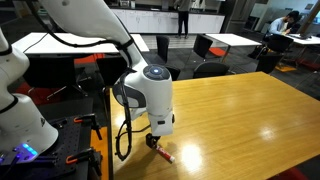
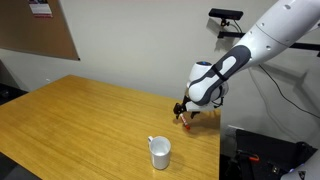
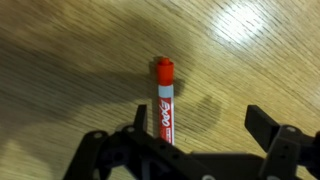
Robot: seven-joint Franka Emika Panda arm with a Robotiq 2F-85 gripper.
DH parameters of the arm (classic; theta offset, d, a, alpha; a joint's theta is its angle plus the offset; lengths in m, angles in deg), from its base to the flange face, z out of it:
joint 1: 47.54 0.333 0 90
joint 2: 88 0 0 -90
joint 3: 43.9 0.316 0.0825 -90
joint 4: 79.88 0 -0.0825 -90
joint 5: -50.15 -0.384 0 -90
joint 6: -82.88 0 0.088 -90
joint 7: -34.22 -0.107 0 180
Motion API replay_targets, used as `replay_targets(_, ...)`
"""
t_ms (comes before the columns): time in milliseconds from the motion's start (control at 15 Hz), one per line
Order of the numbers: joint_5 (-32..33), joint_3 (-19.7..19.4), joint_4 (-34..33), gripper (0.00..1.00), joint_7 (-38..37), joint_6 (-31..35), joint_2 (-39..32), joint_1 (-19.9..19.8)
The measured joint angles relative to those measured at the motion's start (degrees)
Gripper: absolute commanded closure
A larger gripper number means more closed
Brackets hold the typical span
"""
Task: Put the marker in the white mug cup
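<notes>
The red marker (image 3: 164, 100) lies flat on the wooden table, cap end pointing away in the wrist view. It also shows in an exterior view (image 1: 165, 155) just past my gripper. My gripper (image 3: 205, 125) is open and low over the table; the marker lies beside the left finger, inside the gap, not gripped. In both exterior views the gripper (image 1: 154, 139) (image 2: 183, 113) hangs near the table edge. The white mug cup (image 2: 160, 152) stands upright on the table, handle to its left, well apart from the gripper and nearer the camera.
The wooden table (image 2: 80, 120) is wide, and its edge runs close beside the gripper. A black stand and cables (image 1: 95, 140) sit beside the table at the robot base. Office tables and chairs (image 1: 205, 45) stand far behind.
</notes>
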Motion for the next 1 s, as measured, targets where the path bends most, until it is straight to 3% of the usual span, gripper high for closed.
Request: replay_targets(1000, -2.6, 0.0, -2.4, 0.0, 1.3, 0.0, -4.6, -1.9)
